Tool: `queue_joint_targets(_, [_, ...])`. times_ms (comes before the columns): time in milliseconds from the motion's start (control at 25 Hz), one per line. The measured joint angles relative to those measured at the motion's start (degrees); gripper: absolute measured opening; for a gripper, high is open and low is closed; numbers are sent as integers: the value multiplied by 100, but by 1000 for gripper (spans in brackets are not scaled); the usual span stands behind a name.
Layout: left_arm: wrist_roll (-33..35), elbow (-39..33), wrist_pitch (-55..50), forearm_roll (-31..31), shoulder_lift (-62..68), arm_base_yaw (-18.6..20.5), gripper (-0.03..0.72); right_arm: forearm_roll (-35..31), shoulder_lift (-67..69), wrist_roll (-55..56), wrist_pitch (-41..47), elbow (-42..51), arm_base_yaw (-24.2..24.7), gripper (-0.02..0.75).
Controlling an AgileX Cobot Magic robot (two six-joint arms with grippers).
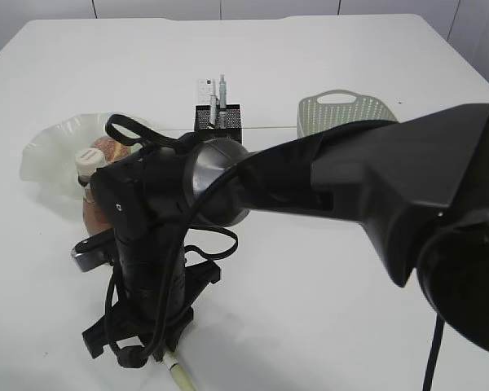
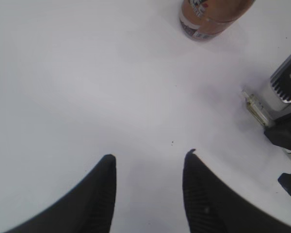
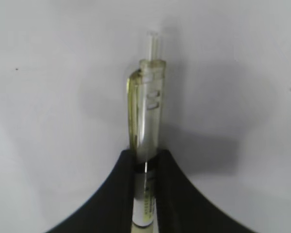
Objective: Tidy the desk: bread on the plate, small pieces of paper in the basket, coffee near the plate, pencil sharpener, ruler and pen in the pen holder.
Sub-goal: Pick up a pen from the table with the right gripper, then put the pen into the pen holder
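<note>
My right gripper [image 3: 146,155] is shut on a pale translucent pen [image 3: 148,111], which lies along the white table. In the exterior view the right arm reaches across to the front left, its gripper [image 1: 147,346] low on the table with the pen's end [image 1: 179,376] sticking out. My left gripper [image 2: 150,155] is open and empty above bare table. The brown coffee bottle [image 1: 90,191] stands beside the plate [image 1: 49,147], which holds bread [image 1: 110,149]. The black pen holder [image 1: 218,116] holds a ruler and pens. The bottle also shows in the left wrist view [image 2: 208,19].
A pale green basket [image 1: 342,110] stands at the back right. The right arm's dark body hides much of the middle of the table. The right gripper's hardware [image 2: 286,131] sits at the right edge of the left wrist view.
</note>
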State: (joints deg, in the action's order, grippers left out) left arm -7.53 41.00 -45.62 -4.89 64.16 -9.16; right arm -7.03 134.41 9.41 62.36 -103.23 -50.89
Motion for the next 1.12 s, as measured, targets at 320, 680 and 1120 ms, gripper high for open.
queue_joint_targets(320, [0, 0, 0, 0, 0, 0, 333, -110, -129, -733, 294, 37, 0, 60])
queue_joint_targets(680, [0, 0, 18, 0, 0, 0, 333, -1657, -1286, -2303, 238, 48, 780, 60])
queue_joint_targets(1120, [0, 0, 18, 0, 0, 0, 332, -3864, -1673, -3751, 262, 48, 2650, 60])
